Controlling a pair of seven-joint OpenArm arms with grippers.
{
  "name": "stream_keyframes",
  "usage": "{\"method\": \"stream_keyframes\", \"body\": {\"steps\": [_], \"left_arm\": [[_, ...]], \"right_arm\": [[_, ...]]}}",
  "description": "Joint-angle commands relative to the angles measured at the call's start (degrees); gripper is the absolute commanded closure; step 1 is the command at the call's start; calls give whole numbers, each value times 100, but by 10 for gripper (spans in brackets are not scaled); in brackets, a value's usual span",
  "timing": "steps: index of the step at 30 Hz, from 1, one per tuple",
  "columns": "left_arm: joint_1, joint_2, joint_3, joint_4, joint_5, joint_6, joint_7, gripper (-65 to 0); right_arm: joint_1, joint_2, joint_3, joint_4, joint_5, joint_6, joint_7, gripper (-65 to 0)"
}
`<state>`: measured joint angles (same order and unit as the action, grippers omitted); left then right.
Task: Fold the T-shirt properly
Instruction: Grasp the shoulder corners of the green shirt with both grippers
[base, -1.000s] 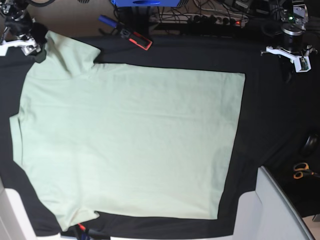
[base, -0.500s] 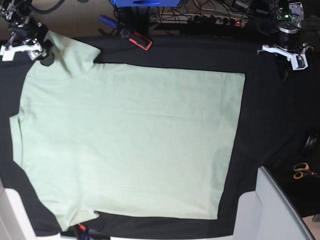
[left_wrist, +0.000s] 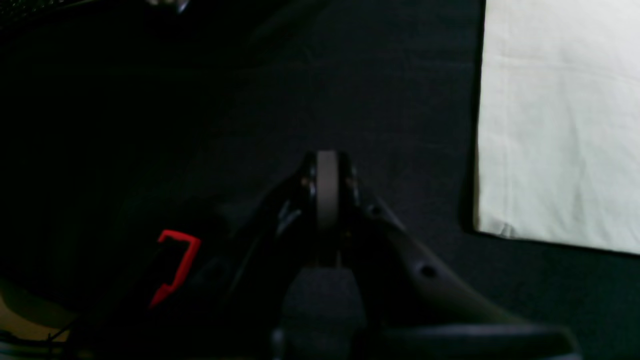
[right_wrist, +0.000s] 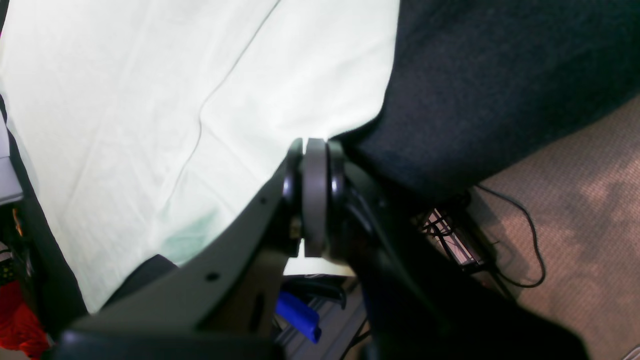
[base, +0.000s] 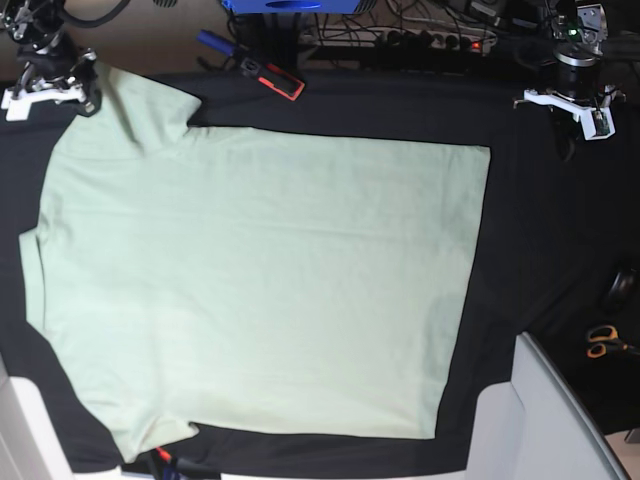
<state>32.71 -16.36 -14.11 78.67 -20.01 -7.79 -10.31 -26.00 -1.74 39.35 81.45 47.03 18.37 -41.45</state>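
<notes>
The pale mint-green T-shirt (base: 260, 280) lies spread flat on the black table cover (base: 540, 220), sleeves toward the left, hem toward the right. My right gripper (base: 85, 92) is at the far left sleeve's outer edge. In the right wrist view the right gripper (right_wrist: 312, 145) has its pads pressed together, with the T-shirt (right_wrist: 150, 110) meeting the tips, so it looks pinched on the sleeve edge. My left gripper (base: 565, 102) hovers over bare black cloth beyond the hem's far corner. Seen from the left wrist, the left gripper (left_wrist: 327, 157) is shut and empty, apart from the T-shirt (left_wrist: 555, 125).
A red-and-black tool (base: 275, 80) and a blue pen-like item (base: 213, 42) lie at the table's back edge. Cables and a power strip (base: 440, 40) run behind. Orange-handled scissors (base: 603, 340) lie at the right, and a grey-white bin (base: 545, 420) stands at the front right.
My right gripper moved a little toward the back at the sleeve edge and closed. The left arm shifted slightly backward early on. The shirt lies as before.
</notes>
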Motion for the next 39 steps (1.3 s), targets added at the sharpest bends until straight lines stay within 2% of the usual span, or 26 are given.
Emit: {"method": "stream_keyframes", "body": {"steps": [1,3,4,7,9,15,28,37,39], "left_arm": [[30,-74,-53,75,-61,19,-152,0],[30,-74,-44,75,-61,19,-152,-25],[30,-74,-35,75,-61,19,-152,-74],[30,-74,-18,75,-61,19,-152,-299],[30,-74,-18,75,-61,19,-152,-380],[30,-65,-9,58,-69,19,-143,-391],[-234,-56,905,-645,-78,19,-143,-393],[-471,295,941,-751,-78,19,-152,-393],[-515,348,932,-751,-78,19,-152,-393]], "right_arm": [[-24,55,16,-18,76,31,53,-23],[-7,73,16,-193,76,31,53,-3],[28,81,16,-272,76,31,53,0],[55,90,16,-422,76,31,53,-1],[55,90,16,-422,76,31,53,-1],[55,99,16,-378,76,31,53,-1],[55,99,8,-378,76,40,53,0],[55,143,8,-378,76,40,53,0],[55,178,-160,-378,76,40,53,0]]}}
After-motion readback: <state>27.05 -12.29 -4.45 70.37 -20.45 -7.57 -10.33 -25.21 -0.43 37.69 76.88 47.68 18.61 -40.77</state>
